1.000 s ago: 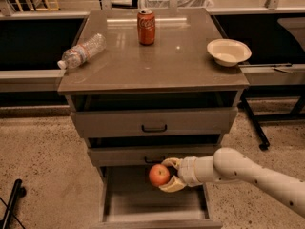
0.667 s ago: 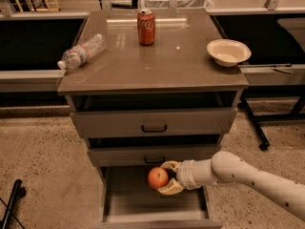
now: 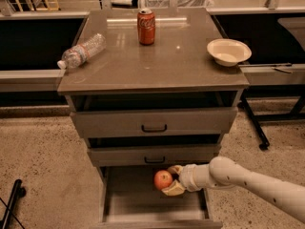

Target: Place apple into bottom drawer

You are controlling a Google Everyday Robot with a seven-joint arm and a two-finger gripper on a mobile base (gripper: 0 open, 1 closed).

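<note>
The apple (image 3: 162, 179), small, round and orange-red, is held in my gripper (image 3: 170, 180), which is shut on it from the right. My white arm (image 3: 248, 180) reaches in from the lower right. The apple hangs above the bottom drawer (image 3: 143, 209), which is pulled open and shows a pale wooden floor. The apple is over the rear middle of that drawer, just below the front of the middle drawer (image 3: 153, 155).
On the cabinet top (image 3: 157, 61) stand a red soda can (image 3: 146, 26), a plastic bottle (image 3: 81, 51) lying on its side at the left edge, and a pale bowl (image 3: 228, 51) at the right edge. The top drawer (image 3: 153, 121) is slightly open.
My gripper with the apple has moved slightly down and right over the open bottom drawer. Nothing else moved.
</note>
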